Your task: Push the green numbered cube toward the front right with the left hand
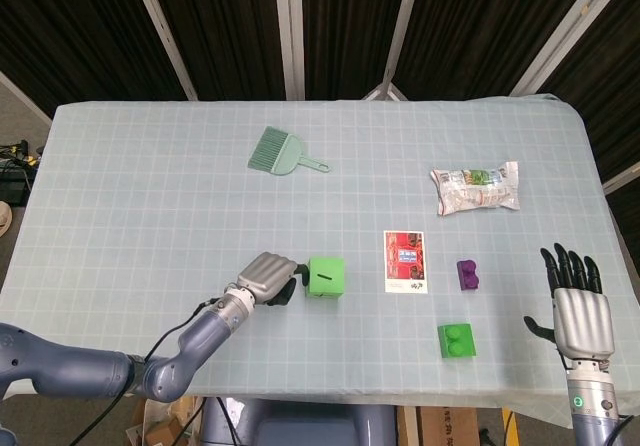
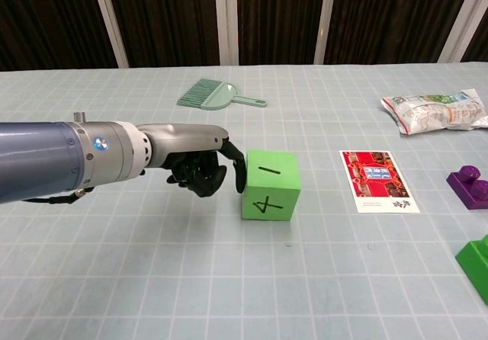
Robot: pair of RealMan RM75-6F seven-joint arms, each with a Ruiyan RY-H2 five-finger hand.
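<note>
The green numbered cube [image 1: 326, 275] is being pressed on its left face by the curled, empty left robot hand [image 1: 268, 274], just left of the red card [image 1: 405, 261]; push judged underway, front-right travel remaining. The right robot hand [image 1: 578, 306] is being held open, idle

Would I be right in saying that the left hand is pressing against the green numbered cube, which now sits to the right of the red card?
Not quite: the green numbered cube sits to the left of the red card, as the head view shows. The left hand does press against it.
</note>
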